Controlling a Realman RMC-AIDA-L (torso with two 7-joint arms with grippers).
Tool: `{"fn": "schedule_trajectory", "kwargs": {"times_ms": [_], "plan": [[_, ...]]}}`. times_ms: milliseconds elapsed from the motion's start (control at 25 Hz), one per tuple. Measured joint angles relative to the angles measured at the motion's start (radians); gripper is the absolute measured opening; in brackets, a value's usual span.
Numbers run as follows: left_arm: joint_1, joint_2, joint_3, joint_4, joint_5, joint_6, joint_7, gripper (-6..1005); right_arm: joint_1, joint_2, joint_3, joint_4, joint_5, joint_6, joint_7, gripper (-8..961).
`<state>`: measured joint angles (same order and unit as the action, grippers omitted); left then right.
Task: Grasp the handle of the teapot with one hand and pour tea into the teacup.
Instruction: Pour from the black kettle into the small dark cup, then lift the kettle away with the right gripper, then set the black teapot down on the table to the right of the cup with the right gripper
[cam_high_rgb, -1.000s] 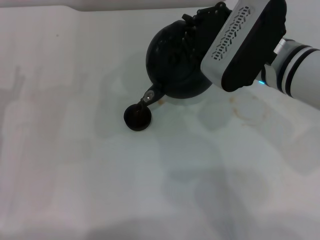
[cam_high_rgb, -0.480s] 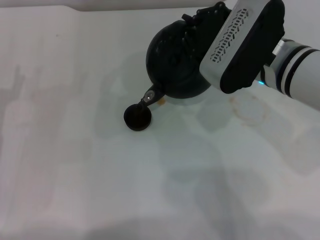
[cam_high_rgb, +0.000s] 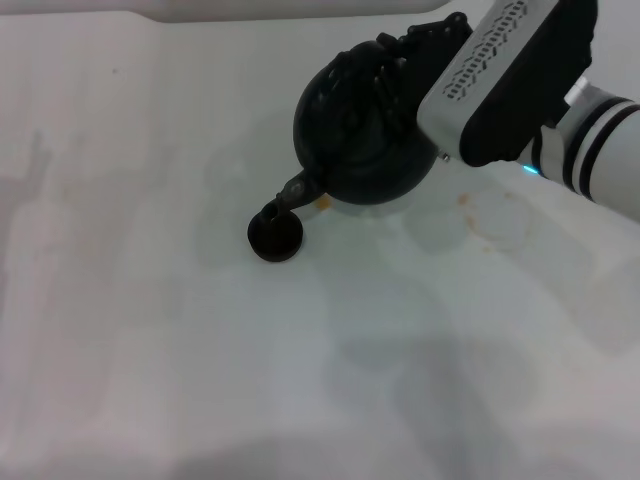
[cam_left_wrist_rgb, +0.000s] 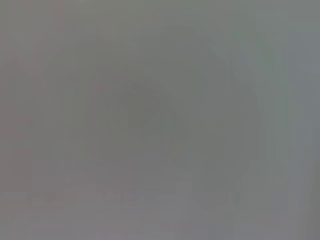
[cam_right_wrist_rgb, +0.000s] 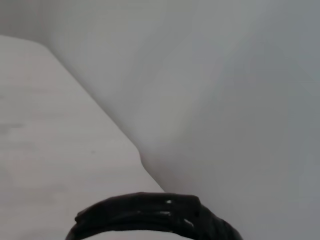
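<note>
The black teapot (cam_high_rgb: 360, 130) hangs tilted over the white table, its spout (cam_high_rgb: 291, 190) pointing down over the rim of the tiny dark teacup (cam_high_rgb: 275, 237). My right gripper (cam_high_rgb: 428, 38) is behind the pot's top and is shut on the ribbed black handle (cam_high_rgb: 385, 62). The wrist's perforated panel covers the pot's right side. The handle also shows as a black ribbed arc in the right wrist view (cam_right_wrist_rgb: 150, 215). The left gripper is out of view; the left wrist view is a blank grey.
Faint brownish ring stains (cam_high_rgb: 490, 215) mark the table right of the pot, and a small orange spot (cam_high_rgb: 322, 203) lies beside the spout. The table's back edge (cam_high_rgb: 150, 14) runs along the top.
The right arm has shifted slightly up and right, tipping the teapot back. The spout tip has moved further over the teacup, and its pale spot no longer shows.
</note>
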<state>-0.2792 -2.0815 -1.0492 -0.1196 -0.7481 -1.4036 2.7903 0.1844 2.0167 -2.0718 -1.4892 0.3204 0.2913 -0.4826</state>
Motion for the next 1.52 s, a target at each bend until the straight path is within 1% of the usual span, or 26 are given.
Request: {"fn": "schedule_trajectory", "kwargs": {"times_ms": [160, 320, 520, 760, 880, 1080, 1280, 1400, 1520], "plan": [[0.0, 0.0, 0.0, 0.0, 0.001, 0.0, 0.0, 888, -0.02, -0.001, 0.007, -0.01, 0.009, 0.001, 0.047, 138], [-0.002, 0.0, 0.0, 0.0, 0.003, 0.0, 0.0, 888, -0.043, -0.003, 0.028, -0.024, 0.069, 0.001, 0.077, 138], [-0.004, 0.0, 0.0, 0.0, 0.004, 0.0, 0.0, 888, -0.1, -0.004, 0.088, -0.051, 0.212, 0.005, 0.078, 138], [-0.005, 0.002, 0.0, 0.0, 0.002, 0.0, 0.0, 887, -0.189, -0.004, 0.172, -0.087, 0.369, 0.035, 0.079, 137], [-0.006, 0.003, -0.001, 0.0, 0.001, 0.0, 0.0, 887, -0.22, -0.004, 0.193, -0.086, 0.427, 0.049, 0.079, 137], [-0.007, 0.004, -0.006, 0.0, -0.002, 0.0, 0.0, 887, -0.279, -0.002, 0.203, -0.072, 0.477, 0.053, 0.081, 137], [-0.008, 0.005, -0.008, 0.004, -0.004, 0.0, 0.0, 888, -0.336, 0.0, 0.206, -0.054, 0.52, 0.015, 0.083, 144], [-0.008, 0.006, -0.009, 0.005, -0.004, 0.0, 0.0, 888, -0.357, 0.0, 0.207, -0.042, 0.534, -0.009, 0.087, 164], [-0.009, 0.006, -0.008, 0.006, -0.004, 0.0, 0.0, 888, -0.362, 0.001, 0.202, -0.033, 0.537, -0.02, 0.088, 183]]}}
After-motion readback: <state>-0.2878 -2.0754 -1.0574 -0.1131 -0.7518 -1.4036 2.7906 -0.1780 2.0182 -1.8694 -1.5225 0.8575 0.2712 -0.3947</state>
